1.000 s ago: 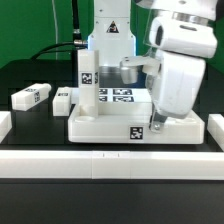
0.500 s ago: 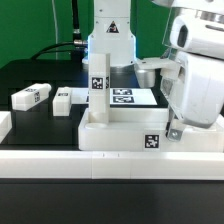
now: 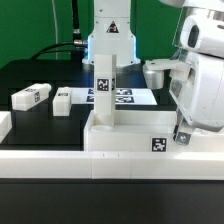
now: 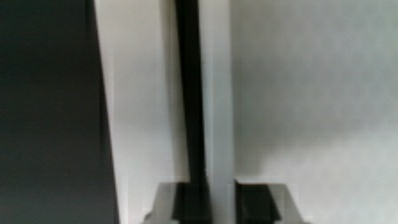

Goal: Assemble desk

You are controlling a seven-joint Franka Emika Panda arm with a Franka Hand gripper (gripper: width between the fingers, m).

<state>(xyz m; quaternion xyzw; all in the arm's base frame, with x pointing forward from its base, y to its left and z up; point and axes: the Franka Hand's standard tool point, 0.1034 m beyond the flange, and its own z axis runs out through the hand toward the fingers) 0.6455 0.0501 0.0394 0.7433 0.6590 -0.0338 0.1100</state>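
Green wall [image 3: 35, 25] fills the upper left of the exterior view, above a matte black worktop [image 3: 40, 72]. At middle left a loose leg [image 3: 32, 96] lies flat, with a second loose leg [image 3: 62, 101] just beside it. A long white rail [image 3: 60, 163] runs along the bottom. In the centre the desk top [image 3: 125, 133] sits behind the rail, an upright leg [image 3: 104, 85] standing near its left end. The marker board [image 3: 128, 97] lies behind. At lower right the pincer [image 3: 179, 134] is clamped on the desk top's front edge. In the wrist view its fingers [image 4: 178, 203] nearly meet.
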